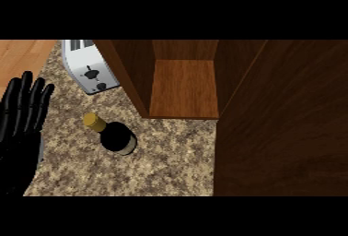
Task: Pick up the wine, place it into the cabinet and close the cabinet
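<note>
Speckled stone makes up the surface you are working over, and on it stands one wine bottle, dark-bodied with a gold cap. It is upright, so its long axis runs up toward your view and you see mostly its shoulder and cap from above. Nothing touches it.

Your left hand shows to the left of the bottle at the view's edge, resting with its fingers straight, pointing up and holding nothing. The bottle lies to that hand's right, near but clearly apart, with bare stone between them. Your right hand is not in view, so the left is the only hand you can judge as near. Any grasp from it would have to come in sideways across the upright axis, round the neck or body.

Beyond the bottle and to its right is one cabinet, open, with one bare wooden shelf inside. To the bottle's far right a broad dark wood panel fills the view; I take it to be the cabinet's open door. Beyond the bottle and slightly left stands one silver toaster, close against the cabinet's side wall.

The bottle is not yet picked up, and the cabinet is not yet closed.
</note>
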Motion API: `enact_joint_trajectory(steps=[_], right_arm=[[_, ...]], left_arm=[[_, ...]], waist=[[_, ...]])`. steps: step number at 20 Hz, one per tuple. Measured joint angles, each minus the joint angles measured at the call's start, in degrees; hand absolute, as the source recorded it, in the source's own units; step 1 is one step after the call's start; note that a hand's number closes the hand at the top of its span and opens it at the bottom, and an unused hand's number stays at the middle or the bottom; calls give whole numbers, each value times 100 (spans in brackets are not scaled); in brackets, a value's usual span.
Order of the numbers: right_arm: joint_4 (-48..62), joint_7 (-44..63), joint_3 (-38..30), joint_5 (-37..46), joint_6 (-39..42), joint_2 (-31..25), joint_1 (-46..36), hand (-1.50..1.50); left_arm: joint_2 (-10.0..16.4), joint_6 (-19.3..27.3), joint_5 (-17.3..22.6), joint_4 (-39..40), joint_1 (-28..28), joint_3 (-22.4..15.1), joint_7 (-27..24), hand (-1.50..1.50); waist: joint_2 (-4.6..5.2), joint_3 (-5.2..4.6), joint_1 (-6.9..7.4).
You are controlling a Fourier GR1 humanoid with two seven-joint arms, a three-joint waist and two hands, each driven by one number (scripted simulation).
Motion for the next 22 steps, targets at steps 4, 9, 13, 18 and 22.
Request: enact_joint_trajectory(steps=[4,9,13,18,22], right_arm=[[-130,26,127,49,0,99,176,-150],[-510,320,800,-259,478,92,605,-150],[-1149,733,1175,-572,796,-58,1068,-150],[-1887,1168,1312,-814,896,-167,1541,-150],[-2047,1454,1343,-816,913,-245,1561,-150]], left_arm=[[-127,94,-144,390,-616,-246,320,-150],[-477,309,138,1118,-1346,-682,885,-150],[-606,968,321,1146,-1791,-1222,1640,-150],[-664,1764,196,754,-2121,-1869,2460,-150],[-679,2358,-104,490,-2373,-2382,3005,-150]], waist=[[-74,-7,-133],[-101,-7,-290],[-132,-8,-289],[-143,-10,-222],[-144,-10,-195]])
